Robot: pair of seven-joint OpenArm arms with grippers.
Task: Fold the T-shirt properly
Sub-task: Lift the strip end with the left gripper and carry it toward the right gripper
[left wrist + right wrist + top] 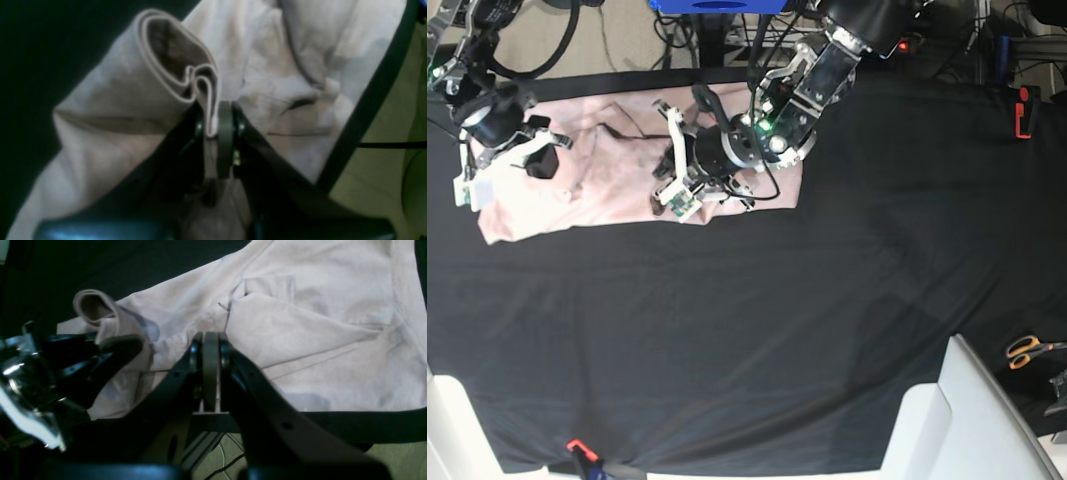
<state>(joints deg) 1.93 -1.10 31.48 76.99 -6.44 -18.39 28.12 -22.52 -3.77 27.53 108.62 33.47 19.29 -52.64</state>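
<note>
The pale pink T-shirt (617,190) lies wrinkled at the table's far left corner, and it also fills the left wrist view (267,66) and the right wrist view (317,340). My left gripper (213,128) is shut on a doubled fold of its hem, which curls up in a loop. It stands over the shirt's middle (672,165) and shows at the left of the right wrist view (110,343). My right gripper (210,340) is shut with nothing between its jaws. It is at the shirt's left end (537,160).
The black tablecloth (777,330) covers the table. Its edge runs close beside the shirt (367,426), with floor beyond (383,166). Orange scissors (1025,350) lie at the right edge. A white panel (947,420) stands at the front right. Cables (577,40) lie behind the table.
</note>
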